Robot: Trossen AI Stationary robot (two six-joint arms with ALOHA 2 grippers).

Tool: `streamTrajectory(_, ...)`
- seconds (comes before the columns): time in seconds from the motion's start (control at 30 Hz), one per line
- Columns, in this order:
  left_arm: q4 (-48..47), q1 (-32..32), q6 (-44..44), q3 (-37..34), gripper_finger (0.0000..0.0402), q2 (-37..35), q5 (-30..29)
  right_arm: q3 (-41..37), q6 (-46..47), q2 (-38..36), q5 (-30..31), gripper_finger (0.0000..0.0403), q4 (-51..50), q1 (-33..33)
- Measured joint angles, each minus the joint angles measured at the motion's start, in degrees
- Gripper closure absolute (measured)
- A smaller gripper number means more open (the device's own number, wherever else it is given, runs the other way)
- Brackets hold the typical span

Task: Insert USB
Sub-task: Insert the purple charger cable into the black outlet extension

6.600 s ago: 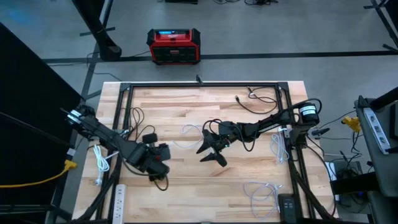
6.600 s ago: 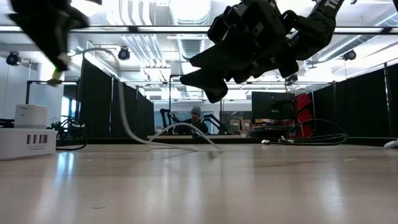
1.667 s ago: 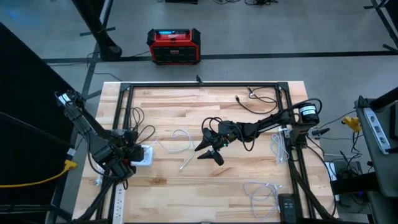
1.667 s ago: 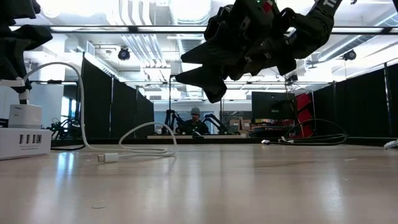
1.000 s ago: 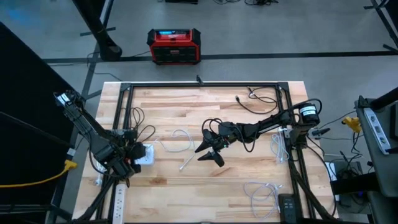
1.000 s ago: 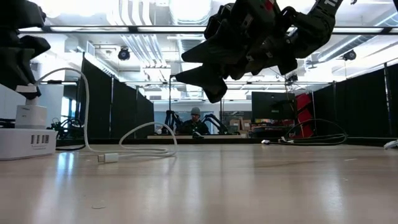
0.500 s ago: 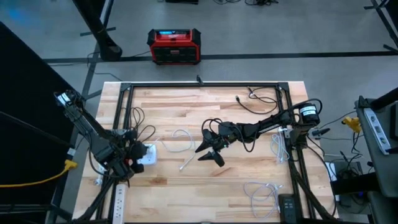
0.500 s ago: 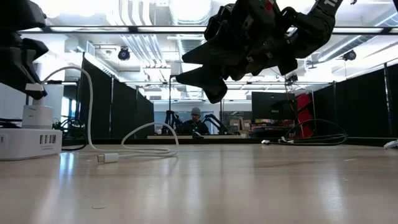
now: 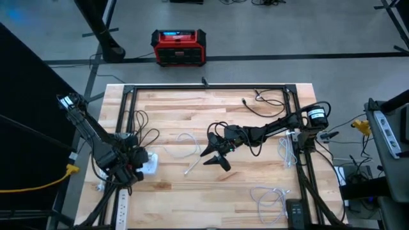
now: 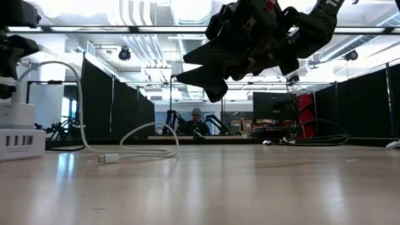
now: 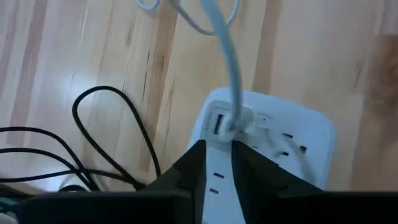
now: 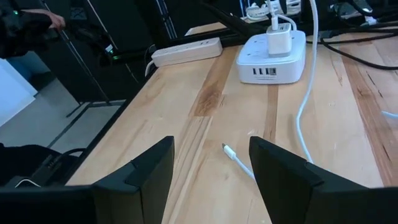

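Observation:
A white charging hub [image 9: 148,165] sits at the table's left side, with a small white charger block [image 12: 280,38] standing on it. A white USB cable [image 10: 78,87] sticks into the block by its plug [image 11: 238,118]. It arcs up and down to the table, where its loose end [image 12: 229,149] lies. My left gripper [image 11: 217,163] hangs just above the hub, short of the plug, its fingers a little apart with nothing between them. My right gripper [image 12: 211,168] hovers open over mid-table, above the cable's loose end.
Black cables [image 11: 112,137] loop beside the hub. A white power strip [image 12: 186,51] lies at the table's left near corner. Coiled white cables [image 9: 268,198] rest at the near right, and a black cable [image 9: 262,102] at the far right. A dark metal frame [image 9: 204,86] rims the table.
My left gripper has come down a little toward the hub and shifted slightly toward the table's left edge. The hub with its charger block has slid a short way to the right and back left. The cable's loose end has moved.

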Motion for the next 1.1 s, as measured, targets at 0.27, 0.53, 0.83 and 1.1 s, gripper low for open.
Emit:
streamTrajectory(0.27,-1.1,0.0,0.1,0.1,0.0287,0.0,-0.2,0.0,-0.6,0.0,0.0,0.0208,-0.1,0.0)
streamTrajectory(0.53,-8.7,0.1,0.2,4.6,0.0275,-0.1,0.4,0.0,-1.5,0.0,-0.5,0.0208,-0.5,-0.2)
streamTrajectory(0.83,-20.4,0.2,-6.1,14.6,0.0310,-0.2,-9.0,3.6,-11.7,-5.5,-3.0,0.0208,-17.1,-0.7)
streamTrajectory(1.1,-12.1,1.6,-8.0,18.8,0.0336,-0.3,-19.5,7.7,-20.2,-13.8,-3.0,0.0208,-48.7,0.8)
